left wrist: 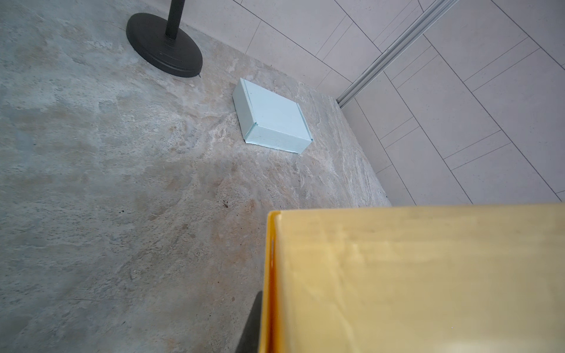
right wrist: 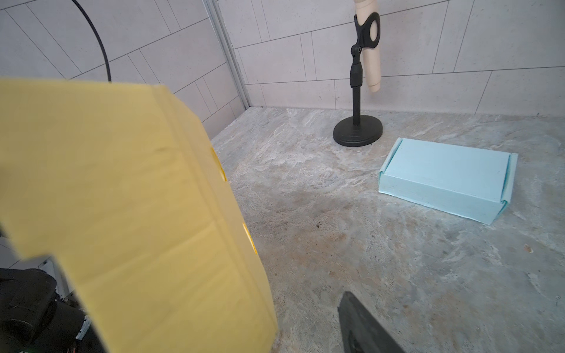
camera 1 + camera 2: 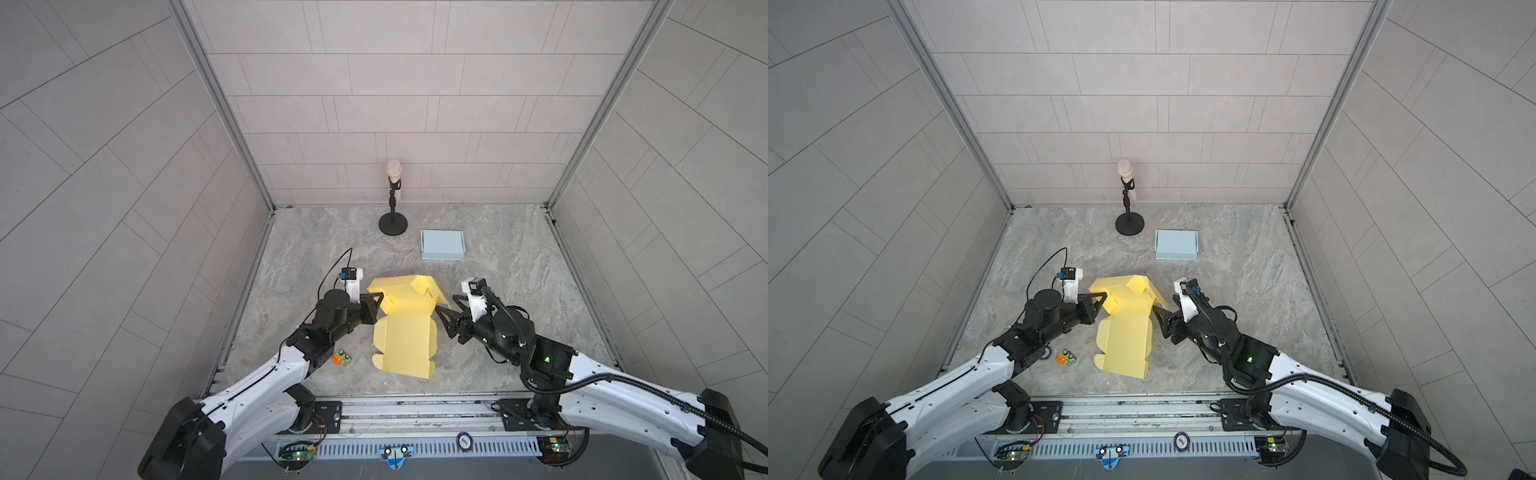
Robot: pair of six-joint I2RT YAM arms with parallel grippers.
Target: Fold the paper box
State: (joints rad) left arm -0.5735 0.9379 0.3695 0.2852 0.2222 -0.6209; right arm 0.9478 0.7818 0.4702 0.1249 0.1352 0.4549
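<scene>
Left gripper (image 3: pixel 380 300) pinches the raised left flap of the yellow paper box (image 3: pixel 405 336); right gripper (image 3: pixel 444 306) gapes at its right flap.

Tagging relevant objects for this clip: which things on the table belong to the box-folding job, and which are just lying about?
Part of the job:
- yellow paper box, partly folded, mid-table

Lying about:
- light blue box, already folded, toward the back
- microphone stand, at the back
- small orange and green object, left of the yellow sheet; too small to identify
</scene>
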